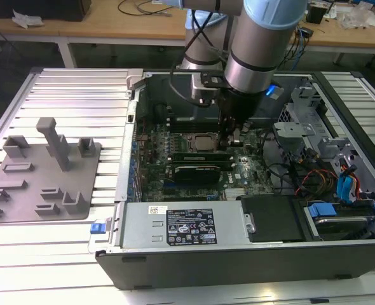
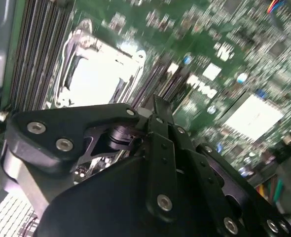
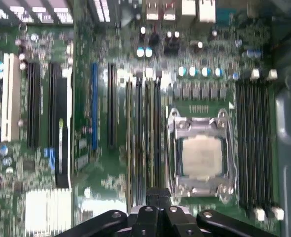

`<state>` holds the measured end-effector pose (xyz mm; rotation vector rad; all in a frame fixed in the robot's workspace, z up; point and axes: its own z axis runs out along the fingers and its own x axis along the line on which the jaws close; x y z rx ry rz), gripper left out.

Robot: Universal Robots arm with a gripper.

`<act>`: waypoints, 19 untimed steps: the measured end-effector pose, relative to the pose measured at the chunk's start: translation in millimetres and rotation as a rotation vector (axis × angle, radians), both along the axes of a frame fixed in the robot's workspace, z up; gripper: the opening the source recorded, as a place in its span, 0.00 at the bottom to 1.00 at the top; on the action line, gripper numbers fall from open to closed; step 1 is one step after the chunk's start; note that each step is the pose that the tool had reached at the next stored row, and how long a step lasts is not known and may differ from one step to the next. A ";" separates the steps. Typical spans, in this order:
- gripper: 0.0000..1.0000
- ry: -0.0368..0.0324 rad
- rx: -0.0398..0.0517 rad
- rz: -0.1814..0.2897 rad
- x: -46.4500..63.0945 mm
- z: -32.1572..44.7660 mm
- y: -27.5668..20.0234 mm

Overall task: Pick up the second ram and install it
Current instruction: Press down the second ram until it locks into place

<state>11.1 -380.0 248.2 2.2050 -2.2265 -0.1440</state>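
My gripper (image 1: pixel 229 138) hangs low inside the open computer case, just above the memory slots beside the processor socket (image 1: pixel 203 142). In both wrist views its black fingertips (image 3: pixel 158 196) (image 2: pixel 158 106) are pressed together with nothing visible between them. A long thin stick, the second ram (image 1: pixel 199 155), stands edge-on in the slots right under and beside the gripper. I cannot tell whether the fingers touch it. In the first wrist view the slot row (image 3: pixel 143 128) runs straight out from the fingertips, next to the socket (image 3: pixel 201 157).
A grey holder block (image 1: pixel 44 171) with upright posts lies on the ribbed table at the exterior view's left, with no stick on it. The case wall (image 1: pixel 127 152), a power supply (image 1: pixel 181 225), drive cages (image 1: pixel 295 136) and loose cables (image 1: pixel 314 181) surround the motherboard.
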 end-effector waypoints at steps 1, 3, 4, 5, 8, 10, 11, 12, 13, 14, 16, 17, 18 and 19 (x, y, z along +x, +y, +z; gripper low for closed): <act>0.08 0.0000 0.0000 0.000 -3.9 0.0 0.0; 0.08 0.0000 -0.0001 0.000 -16.2 0.0 0.0; 0.08 0.0000 -0.0002 0.000 -19.9 0.0 0.0; 0.08 0.0000 -0.0001 0.000 -28.2 -0.1 0.0; 0.08 -0.0001 0.0001 0.000 -45.0 -0.2 0.0; 0.08 0.0000 0.0000 0.000 -49.3 -0.4 0.0; 0.08 -0.0001 0.0000 0.000 -50.5 -0.4 0.0; 0.08 0.0000 0.0000 0.000 -50.7 -0.4 0.0; 0.08 -0.0001 0.0000 0.000 -52.2 -0.6 0.0; 0.08 -0.0003 -0.0001 0.000 -55.7 -1.6 0.0; 0.08 -0.0005 0.0001 0.000 -59.3 -7.8 0.0; 0.08 -0.0003 0.0000 0.000 -59.4 -8.2 0.0; 0.08 -0.0002 -0.0003 0.000 -59.4 -8.2 0.0; 0.08 -0.0004 0.0000 0.000 -59.4 -8.6 0.0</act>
